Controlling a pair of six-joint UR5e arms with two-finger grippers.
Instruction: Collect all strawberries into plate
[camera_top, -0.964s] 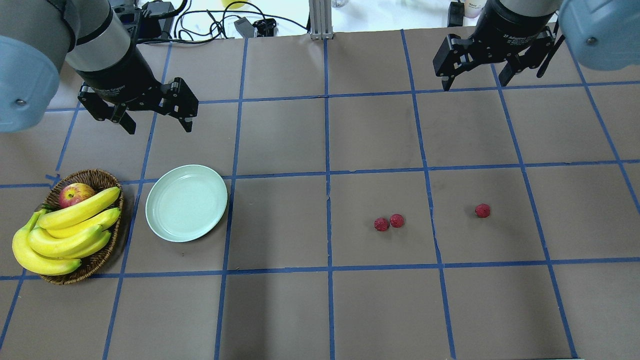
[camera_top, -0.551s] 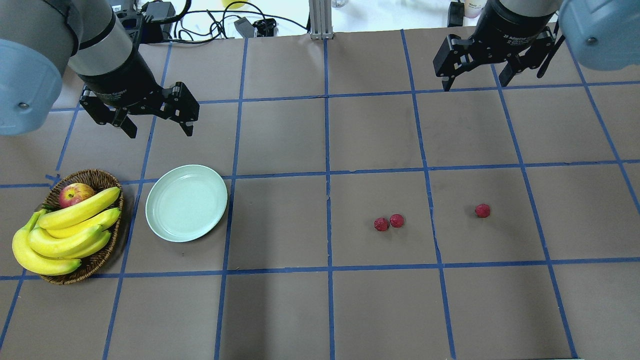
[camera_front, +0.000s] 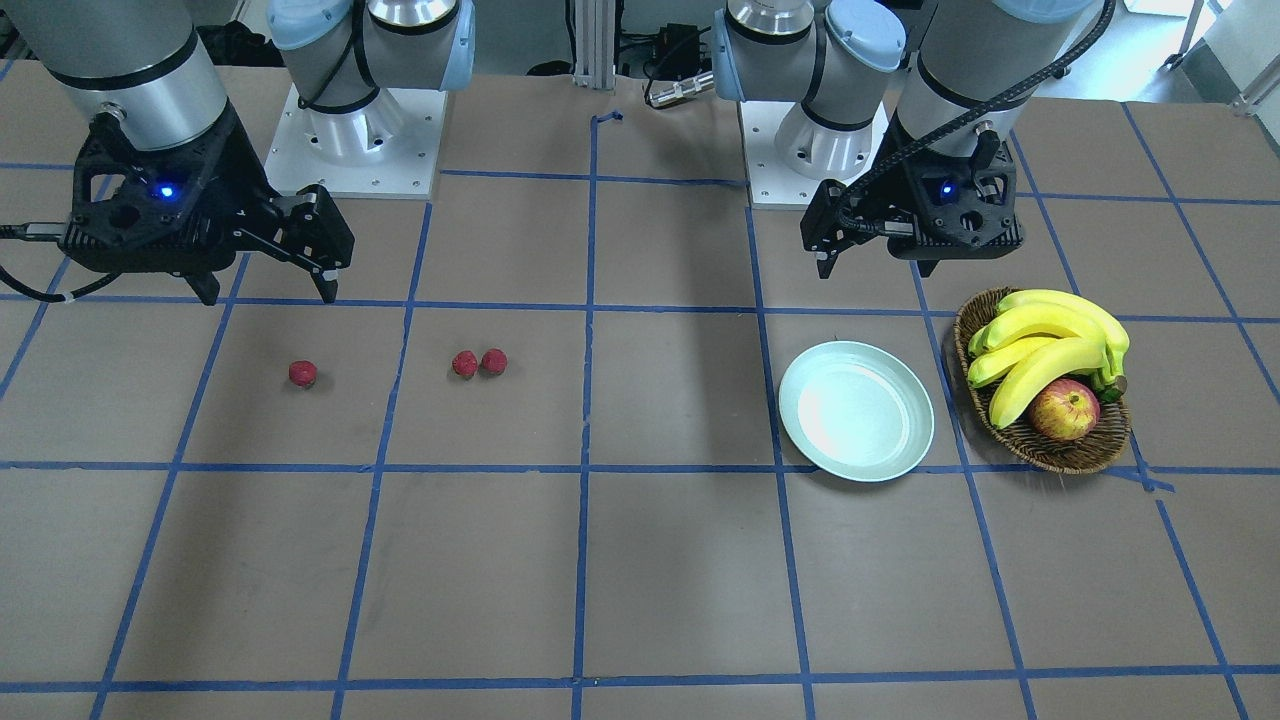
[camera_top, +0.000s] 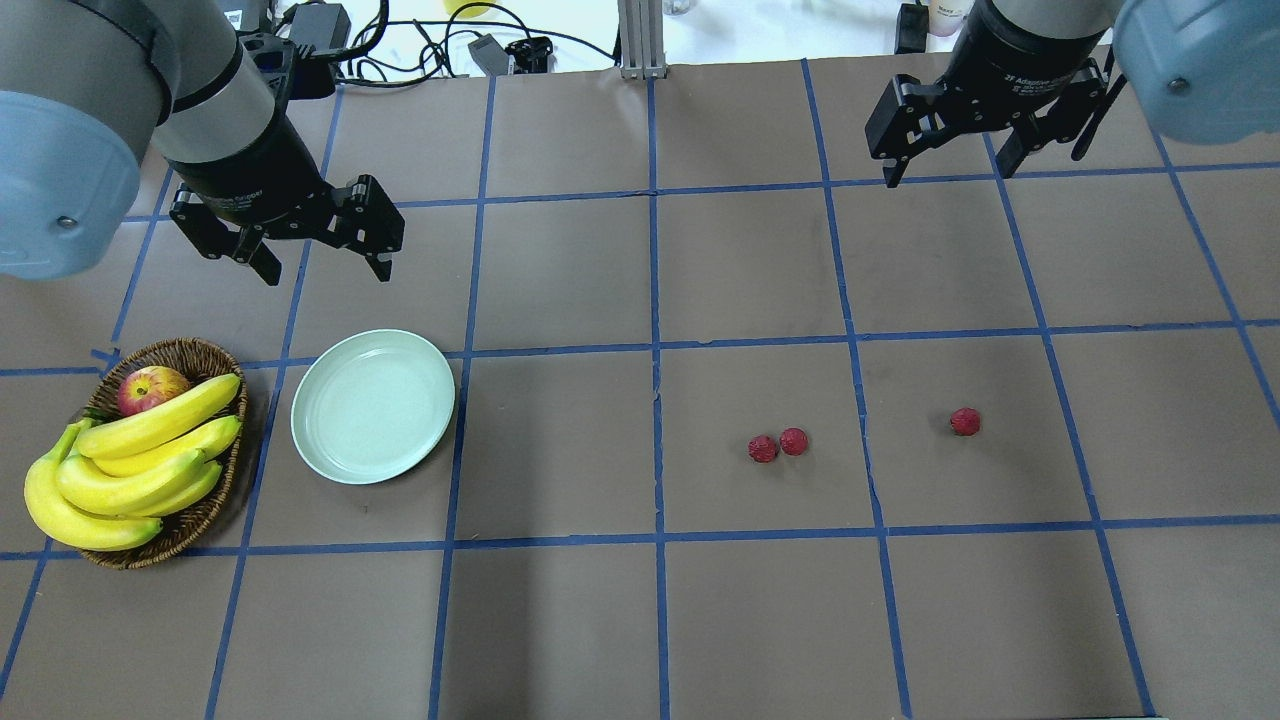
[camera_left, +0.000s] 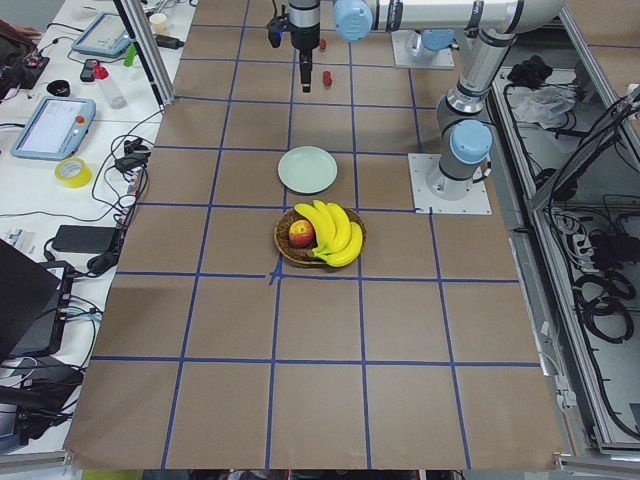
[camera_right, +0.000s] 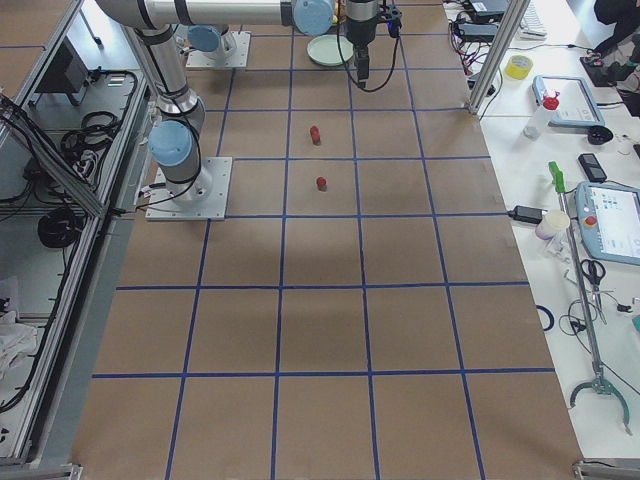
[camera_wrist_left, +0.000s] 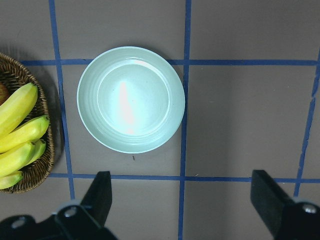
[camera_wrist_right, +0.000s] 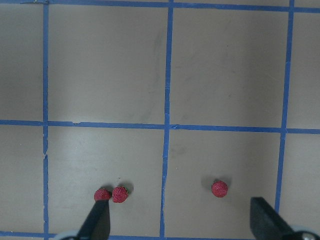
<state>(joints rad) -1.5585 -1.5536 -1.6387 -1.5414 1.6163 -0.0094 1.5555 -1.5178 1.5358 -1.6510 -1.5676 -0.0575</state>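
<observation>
All three strawberries (camera_top: 794, 441) are sitting out on the bare desk (camera_top: 560, 620) and none is in the plate yet, so I'd say the job hasn't really started. Two of them sit side by side, so close I can't tell if they touch. The third strawberry (camera_top: 965, 421) is off by itself, further toward the robot's right.

The plate (camera_top: 372, 406) is empty and well apart from them on the robot's left. It's just beside a wicker basket (camera_top: 200, 350) with bananas (camera_top: 140, 450) and an apple (camera_top: 150, 388) in it.

The left hand (camera_top: 325, 270) hovers near the plate on the robot's side of it, spread wide with nothing in it. The right hand (camera_top: 947, 172) is just as wide and empty, and not over the berries yet.

Fun bit: the right wrist camera sees all three berries but no plate. The left wrist camera sees the plate's bare inside and a slice of basket, but no berries. Only the wide views show how far the fruit has to travel.
</observation>
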